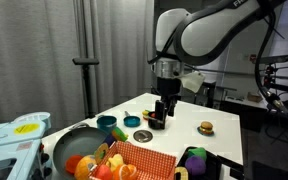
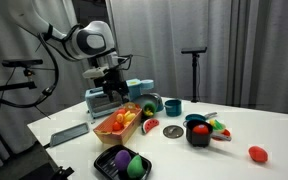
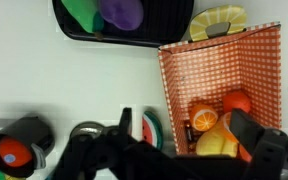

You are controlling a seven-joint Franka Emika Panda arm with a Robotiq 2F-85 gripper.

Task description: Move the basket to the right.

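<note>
The basket is rectangular, tan and woven, with a red-orange checked lining. It holds several toy fruits at one end and shows in both exterior views. In the wrist view the basket fills the right side, with an orange and a lemon piece inside. My gripper is open and hovers above the basket's end. One finger is outside the side wall by a watermelon slice. The other is over the fruit inside. The gripper shows in both exterior views and holds nothing.
A black tray with purple and green toys lies near the basket. A dark round pan, blue bowls, a grey disc, a black pot, a toy burger and a red tomato stand on the white table.
</note>
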